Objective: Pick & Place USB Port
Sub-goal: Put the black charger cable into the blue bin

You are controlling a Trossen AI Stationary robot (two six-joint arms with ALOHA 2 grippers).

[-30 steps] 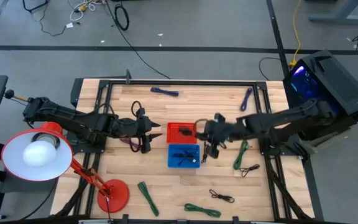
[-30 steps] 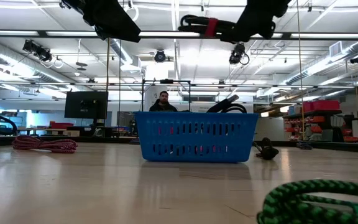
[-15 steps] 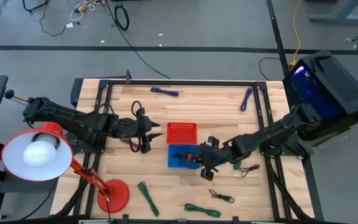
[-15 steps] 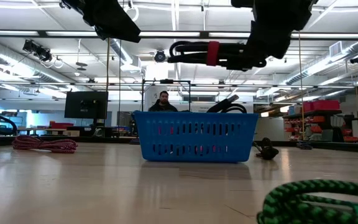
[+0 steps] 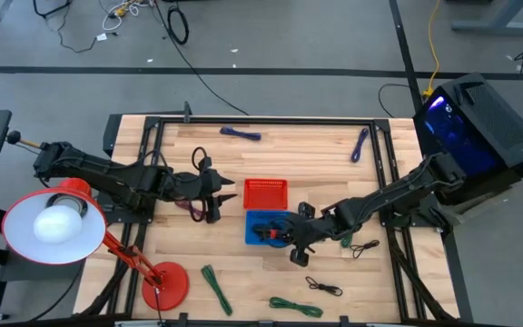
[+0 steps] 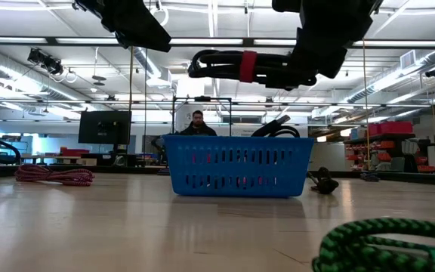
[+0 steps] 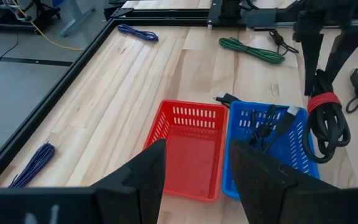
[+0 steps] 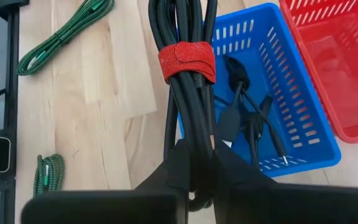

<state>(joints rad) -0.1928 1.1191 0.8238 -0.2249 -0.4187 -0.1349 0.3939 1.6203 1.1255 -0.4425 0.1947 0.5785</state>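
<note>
A coil of green cable (image 6: 384,245) is lying nearest the low camera on the wooden bench (image 5: 334,173), with more green cables (image 5: 216,289) resting along that near edge beside the red base of a desk lamp (image 5: 53,227). Just beyond, the right end effector (image 5: 291,238) is hanging over the near right corner of the blue basket (image 5: 268,227), its fingers (image 8: 185,168) pinched tight around a black cable bundle (image 6: 240,66) bound with a red strap (image 8: 187,61). The bundle is hanging in the air above the blue basket, clear of its rim in the low view, its looped end reaching out over the bench. Loose black cables (image 8: 247,124) with plugs are already sitting inside the blue basket. Immediately behind it, the red basket (image 5: 265,193) is standing with its long side against the blue one. To the left of both baskets, the left end effector (image 5: 228,193) is hovering above the bench with its fingers (image 7: 135,177) partly open and gripping nothing, pointing toward the red basket. A dark red cable (image 6: 51,175) is lying beneath that arm. Farther back, purple cables (image 5: 241,133) are resting near the bench's far edge. Beyond the bench, a person (image 6: 196,125) is sitting in the room.
</note>
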